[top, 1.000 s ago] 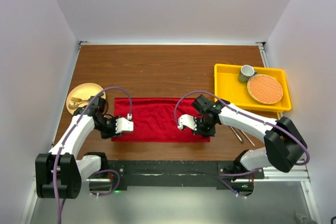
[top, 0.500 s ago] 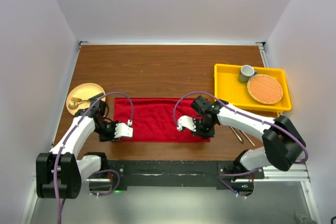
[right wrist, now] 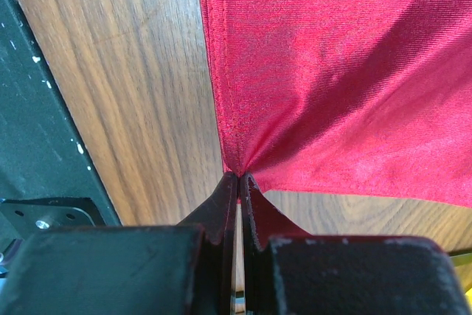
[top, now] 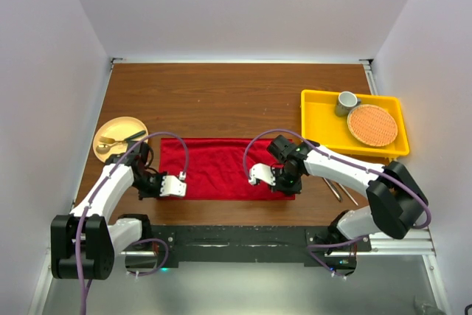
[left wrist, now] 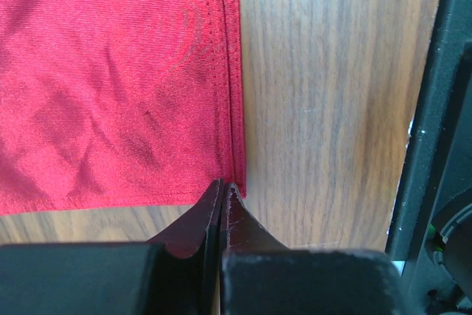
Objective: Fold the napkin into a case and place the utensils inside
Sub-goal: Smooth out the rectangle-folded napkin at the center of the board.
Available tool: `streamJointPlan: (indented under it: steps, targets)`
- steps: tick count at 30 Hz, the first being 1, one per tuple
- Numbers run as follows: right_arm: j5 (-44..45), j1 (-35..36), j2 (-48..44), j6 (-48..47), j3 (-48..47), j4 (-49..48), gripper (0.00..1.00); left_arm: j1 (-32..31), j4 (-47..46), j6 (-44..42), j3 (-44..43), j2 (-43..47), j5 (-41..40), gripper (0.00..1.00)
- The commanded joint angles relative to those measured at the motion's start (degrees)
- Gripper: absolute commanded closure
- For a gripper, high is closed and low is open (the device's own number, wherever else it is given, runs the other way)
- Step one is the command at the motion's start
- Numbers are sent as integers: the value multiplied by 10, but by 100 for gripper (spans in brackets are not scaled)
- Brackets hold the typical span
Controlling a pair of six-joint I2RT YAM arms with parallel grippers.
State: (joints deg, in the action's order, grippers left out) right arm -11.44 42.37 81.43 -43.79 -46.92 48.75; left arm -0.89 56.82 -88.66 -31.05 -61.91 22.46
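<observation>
The red napkin (top: 221, 167) lies flat on the table (top: 221, 101), near its front edge. The left gripper (left wrist: 225, 191) and right gripper (right wrist: 237, 180) are each pinched tight on a near corner. The left grips only the hem's tip, so lifting may pull it free. The utensils (top: 338, 189) lie just right of the napkin.

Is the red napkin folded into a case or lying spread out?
Spread out: the napkin lies flat, a wide rectangle on the table.

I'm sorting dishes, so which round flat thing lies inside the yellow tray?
The orange woven mat. The other round flat thing, a tan plate, lies outside it at the far left.
</observation>
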Motion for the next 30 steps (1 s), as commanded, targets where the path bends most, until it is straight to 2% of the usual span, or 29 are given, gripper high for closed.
streamJointPlan:
  steps: [1, 7, 8, 9, 10, 11, 12, 15, 16, 19, 20, 21, 23, 25, 30]
  targets:
    - [1, 3, 3, -12, -20, 16, 100, -3, 27, -29, -8, 12, 10, 100]
    - [-8, 3, 8, -22, -22, 23, 100, -3, 37, -49, -12, 11, 4, 100]
    - [-11, 3, 13, -23, -28, 27, 99, -3, 38, -53, -14, 8, -4, 95]
    - [-17, 3, 15, -22, -34, 32, 93, -3, 39, -49, -23, 7, -11, 86]
    - [-22, 3, 20, -20, -41, 46, 88, -3, 30, -40, -32, 5, -14, 83]
    - [-26, 3, 19, -17, -58, 56, 75, -2, 25, -15, -44, -2, -17, 80]
    - [-33, 3, 15, -14, -69, 66, 68, 4, 29, -4, -79, -10, -13, 73]
    - [-48, 3, -21, 12, -114, 92, 43, 9, 49, 65, -175, -58, 58, 67]
    - [-44, 3, -35, 24, -135, 84, 40, 9, 44, 88, -196, -80, 78, 67]
    - [8, 1, -42, 91, -157, 12, 41, 9, -31, 220, -247, -110, 144, 65]
    - [23, 0, -30, 119, -158, -8, 43, 9, -56, 289, -252, -116, 163, 63]
    - [41, -1, -20, 129, -162, -28, 46, 9, -120, 328, -256, -124, 164, 62]
    - [77, -1, 27, 148, -182, -62, 51, 9, -171, 413, -265, -149, 153, 61]
    - [93, -2, 58, 157, -207, -86, 57, 9, -212, 443, -273, -178, 145, 61]
    - [134, -1, 135, 166, -229, -146, 65, -8, -267, 503, -283, -223, 107, 75]
